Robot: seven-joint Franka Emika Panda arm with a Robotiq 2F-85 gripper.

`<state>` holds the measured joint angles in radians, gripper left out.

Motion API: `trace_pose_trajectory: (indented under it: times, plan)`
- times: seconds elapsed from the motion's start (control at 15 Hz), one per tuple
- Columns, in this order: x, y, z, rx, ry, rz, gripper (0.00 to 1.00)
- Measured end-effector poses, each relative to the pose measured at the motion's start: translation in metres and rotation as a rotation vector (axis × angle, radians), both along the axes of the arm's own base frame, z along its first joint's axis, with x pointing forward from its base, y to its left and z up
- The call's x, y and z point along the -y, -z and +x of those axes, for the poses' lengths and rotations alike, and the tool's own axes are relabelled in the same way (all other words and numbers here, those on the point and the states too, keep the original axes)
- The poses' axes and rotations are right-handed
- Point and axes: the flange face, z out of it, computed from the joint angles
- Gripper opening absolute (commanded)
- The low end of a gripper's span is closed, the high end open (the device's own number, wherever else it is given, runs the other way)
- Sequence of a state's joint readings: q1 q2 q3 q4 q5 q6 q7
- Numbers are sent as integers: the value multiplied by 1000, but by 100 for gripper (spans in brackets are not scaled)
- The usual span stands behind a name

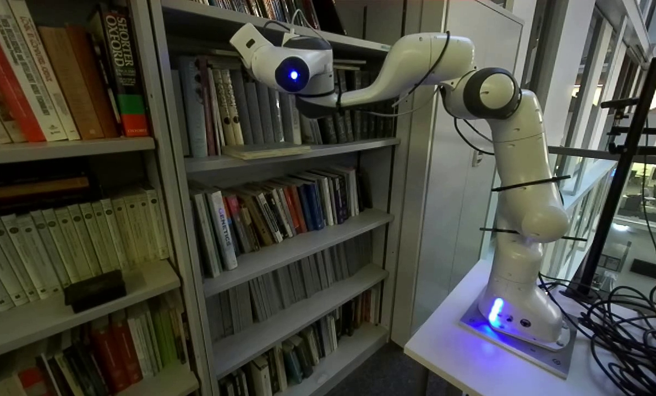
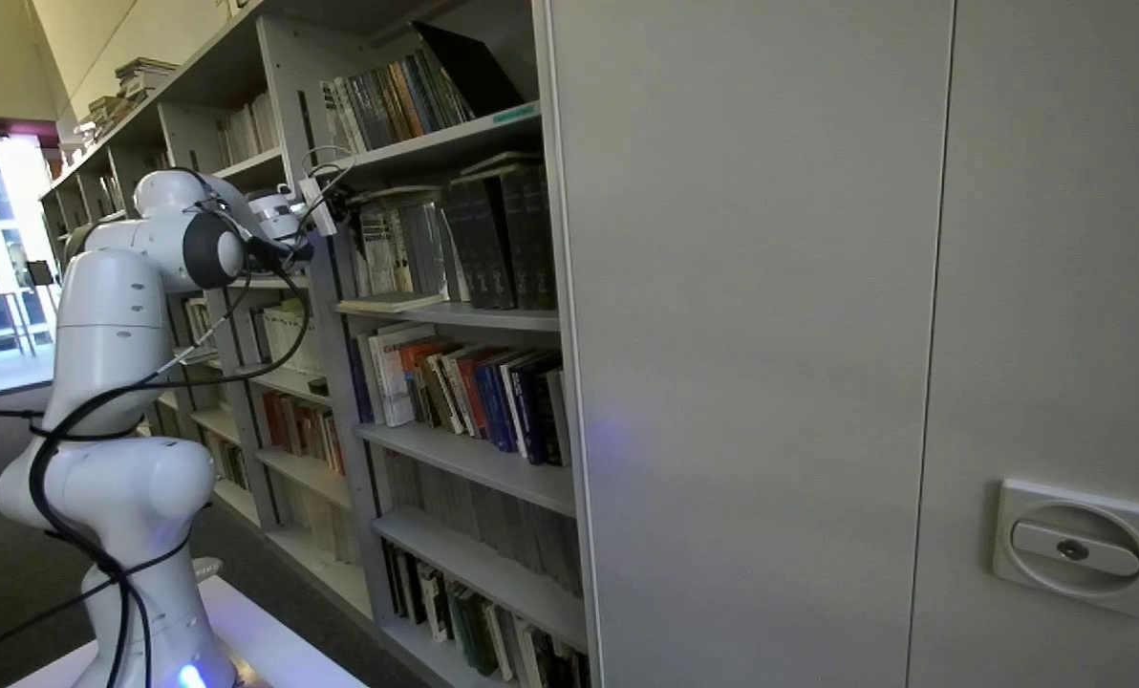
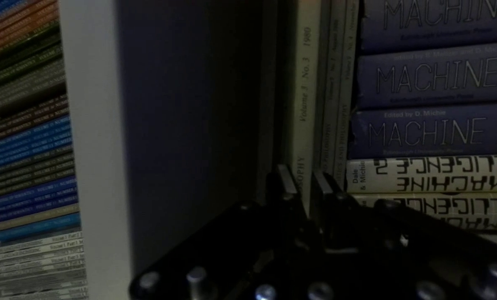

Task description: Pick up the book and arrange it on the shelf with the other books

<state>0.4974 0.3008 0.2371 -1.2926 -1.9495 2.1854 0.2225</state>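
The grey metal shelf [image 1: 311,245] also shows in an exterior view [image 2: 474,468]. The other books stand upright in rows on its tiers [image 1: 256,113]. A thin pale book [image 1: 270,150] lies flat at the front of the upper-middle tier, and it also shows in an exterior view [image 2: 390,303]. In the wrist view, my gripper [image 3: 305,180] has its fingertips a small gap apart. A pale spine with a 1980 date [image 3: 307,83] shows between them, beside more thin spines. Whether the fingers press on it cannot be told. In an exterior view the gripper [image 2: 340,203] is at the tier's front, mostly hidden.
A tier board [image 3: 92,146] stands left of the fingers in the wrist view. "Machine Intelligence" volumes [image 3: 436,79] are on the right. A cabinet door [image 2: 751,334] adjoins the shelf. A bookcase with large red and cream volumes [image 1: 25,82] stands alongside. Cables [image 1: 625,330] lie by the base.
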Motion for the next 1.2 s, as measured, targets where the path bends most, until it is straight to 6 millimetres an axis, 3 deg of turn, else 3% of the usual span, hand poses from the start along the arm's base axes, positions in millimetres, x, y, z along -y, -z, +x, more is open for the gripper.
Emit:
trace_pose_trajectory:
  times: [0.4, 0.87, 1.2]
  plan:
    - [3, -7, 8, -5, -2, -43, 3]
    - [0, 4, 30, -22, 15, -68, 3]
    - [3, 2, 43, -21, 34, -67, 3]
